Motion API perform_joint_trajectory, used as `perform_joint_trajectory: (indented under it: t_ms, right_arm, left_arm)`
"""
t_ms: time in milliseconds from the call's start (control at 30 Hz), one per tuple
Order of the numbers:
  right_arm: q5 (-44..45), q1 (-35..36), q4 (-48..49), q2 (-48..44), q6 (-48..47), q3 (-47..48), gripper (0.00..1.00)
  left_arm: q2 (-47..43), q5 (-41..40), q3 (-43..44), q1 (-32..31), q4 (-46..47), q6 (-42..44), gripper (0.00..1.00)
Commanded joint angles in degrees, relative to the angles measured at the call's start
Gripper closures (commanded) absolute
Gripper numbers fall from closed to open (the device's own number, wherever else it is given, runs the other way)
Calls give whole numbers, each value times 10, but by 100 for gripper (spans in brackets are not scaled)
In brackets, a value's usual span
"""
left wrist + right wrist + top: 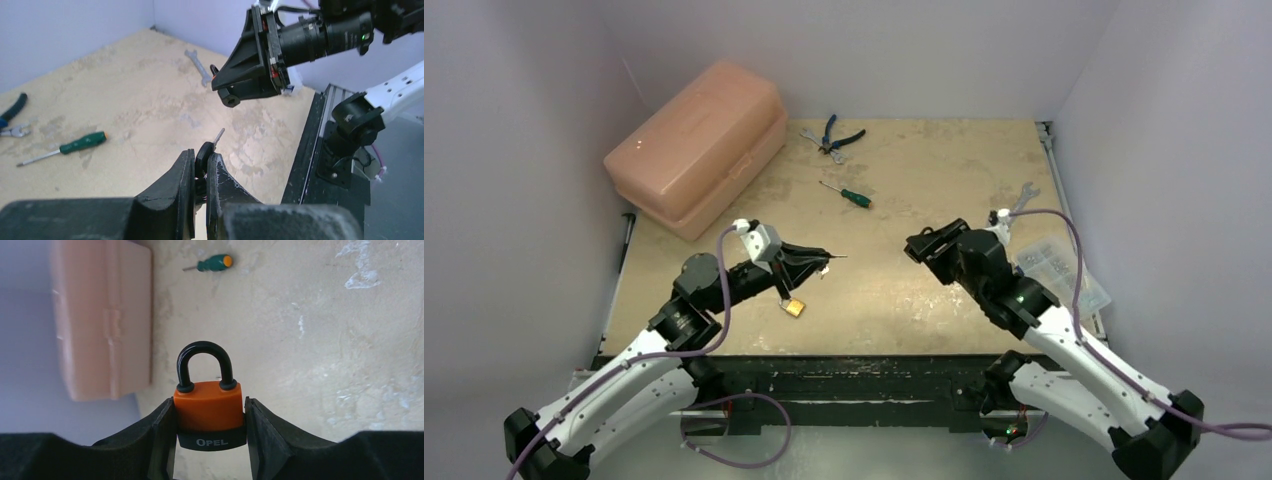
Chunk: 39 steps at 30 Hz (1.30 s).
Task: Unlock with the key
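Two tools loaded, both held off the surface (924, 170). Left tool (201, 156) closed tight on the key (218, 136) by its head, blade pointing up-frame at centre of the left wrist view. Right tool (210, 409) clamped on the sides of the orange lock (209, 401), shackle (205, 346) up-frame, centre of the right wrist view. In the left wrist view the lock sits upper centre, clear gap to key tip. Keyway visible in the lock base, clear of the clamp. Risks: (1) key pinched by head only, so off-axis contact would likely pivot it; (2) insertion push could slide the lock out of the clamp.
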Motion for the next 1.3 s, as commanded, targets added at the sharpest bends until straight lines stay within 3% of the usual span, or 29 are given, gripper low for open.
perform_joint_trajectory:
  t_ms: [0,333,567,767,1067,1267]
  right_arm:
    - [39,-2,74,-65,151,-24,100]
    - [10,-4,167,-120,248,-65,100]
    - [-72,-19,236,-69,269,-57,100]
    - [-74,-20,345,-61,325,-98,100]
    - [-94,-21,343,-13,342,-73,100]
    - [-72,-21,279,-17,346,-50,100]
  left_arm:
    - [-13,-2,-17,-2,96,-40,100]
    - [18,-84,-33,-4,195,-152,100]
    - [48,-128,-51,-7,255,-202,100]
    - [81,-147,-55,-38,312,-220,100]
    - [155,-296,-47,-127,351,-184,100]
    - [208,-356,-32,-171,379,-155,100]
